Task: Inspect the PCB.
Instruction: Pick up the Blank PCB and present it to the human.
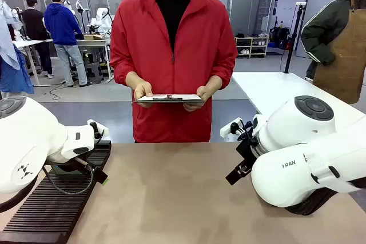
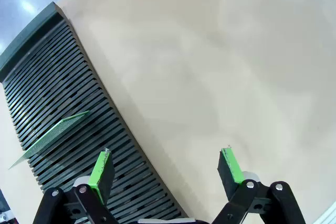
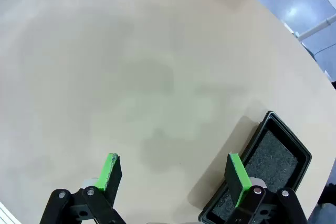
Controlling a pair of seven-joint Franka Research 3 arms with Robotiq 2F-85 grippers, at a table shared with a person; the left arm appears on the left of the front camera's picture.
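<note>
Black ribbed plastic makes up the slotted rack (image 1: 40, 212) at the lower left of the front view, under the left arm. In the left wrist view the PCB (image 2: 55, 132), thin and green, sits on edge among the rack's slots at the lower left, slanting. The left gripper (image 2: 166, 163) hangs over the rack's edge and the tan table (image 2: 220, 66), jaws spread wide with nothing between them. At centre, a person (image 1: 171, 44) in a red jacket holds a white clipboard (image 1: 168, 99) level. The right gripper (image 3: 172, 166) is likewise spread wide and empty above bare table. A black tray (image 3: 290, 135) lies at the lower right of its wrist view.
</note>
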